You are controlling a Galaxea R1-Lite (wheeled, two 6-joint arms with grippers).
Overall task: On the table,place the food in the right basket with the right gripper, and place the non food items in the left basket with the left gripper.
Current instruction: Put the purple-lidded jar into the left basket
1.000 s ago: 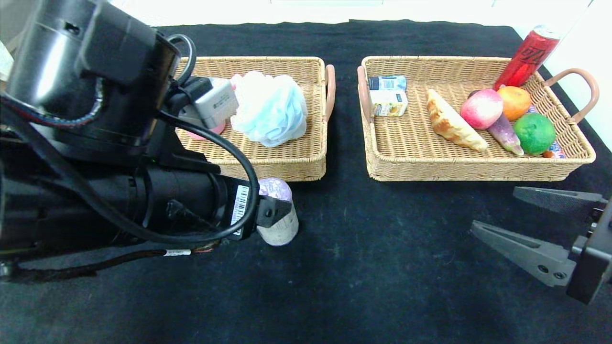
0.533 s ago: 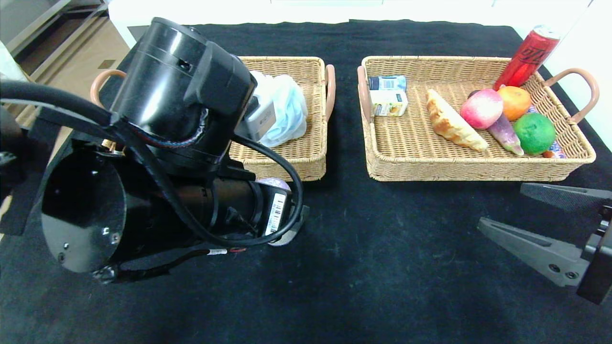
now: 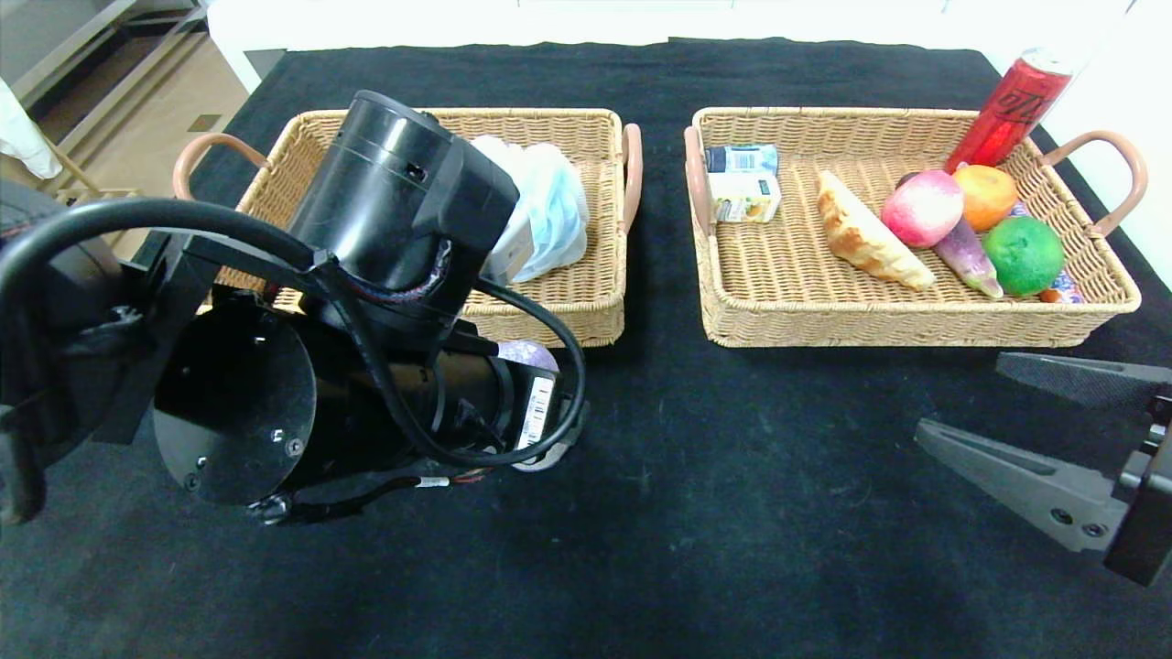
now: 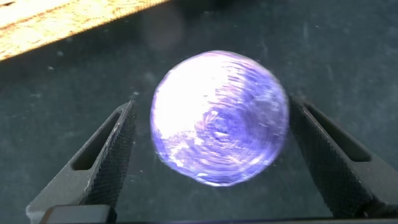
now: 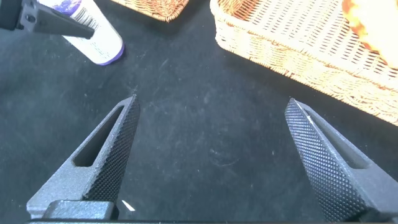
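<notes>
**Black fingers straddle the purple-ended roll**

Black cloth covers the table (image 3: 732, 513). The left gripper (image 4: 211, 155) hangs over the upright roll (image 4: 219, 118), fingers spread wide on either side, not touching it. The roll stands just in front of the left basket (image 3: 586, 311), which holds the bath puff (image 3: 554, 215). The right gripper (image 5: 214, 155) hovers spread over bare cloth near the right basket (image 3: 916, 325), holding nothing. Croissant (image 3: 865, 240), peach (image 3: 922, 209) and eggplant (image 3: 971, 259) lie inside it.
</notes>
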